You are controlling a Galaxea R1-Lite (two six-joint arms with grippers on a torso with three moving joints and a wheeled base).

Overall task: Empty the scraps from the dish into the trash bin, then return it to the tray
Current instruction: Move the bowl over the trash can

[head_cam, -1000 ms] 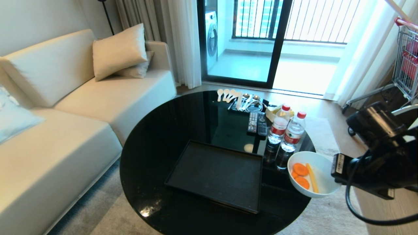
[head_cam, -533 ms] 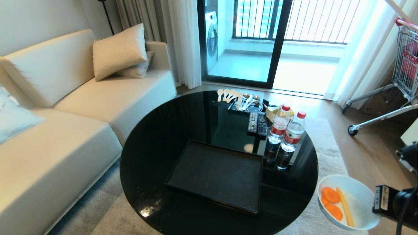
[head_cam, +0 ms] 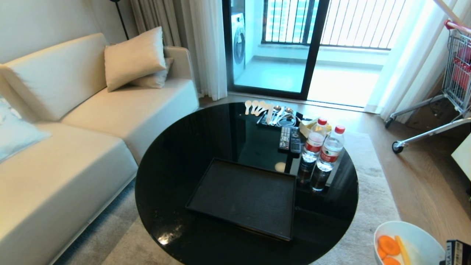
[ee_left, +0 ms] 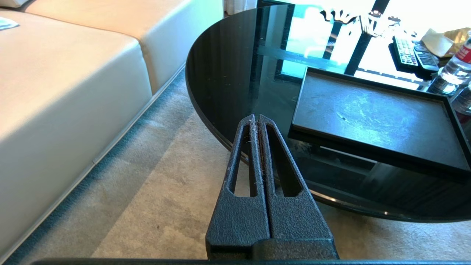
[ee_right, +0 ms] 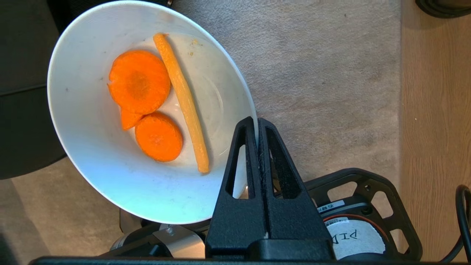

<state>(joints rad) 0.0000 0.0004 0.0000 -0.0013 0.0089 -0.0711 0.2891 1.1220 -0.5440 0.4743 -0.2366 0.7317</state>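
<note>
The dish (head_cam: 423, 239), a small white bowl, hangs at the lower right of the head view, off the table and over the rug. My right gripper (ee_right: 257, 123) is shut on the dish (ee_right: 92, 147) at its rim. The scraps (ee_right: 140, 82), round orange carrot slices and a thin pale-yellow stick (ee_right: 182, 99), lie inside it. The black tray (head_cam: 244, 197) sits bare on the round black table (head_cam: 176, 162). My left gripper (ee_left: 257, 118) is shut on nothing, parked low by the table's near edge, with the tray (ee_left: 371, 117) beyond it. The trash bin is out of view.
Two water bottles (head_cam: 323, 154), two remotes (head_cam: 290, 140) and a small holder with spoons (head_cam: 274, 114) stand at the table's far right. A sofa (head_cam: 73, 129) fills the left. A trolley (head_cam: 456, 66) stands at the far right. My own base (ee_right: 353, 228) lies under the dish.
My right gripper has carried the dish from beside the bottles at the table's edge down and to the right, off the table and over the rug. The left arm has not moved.
</note>
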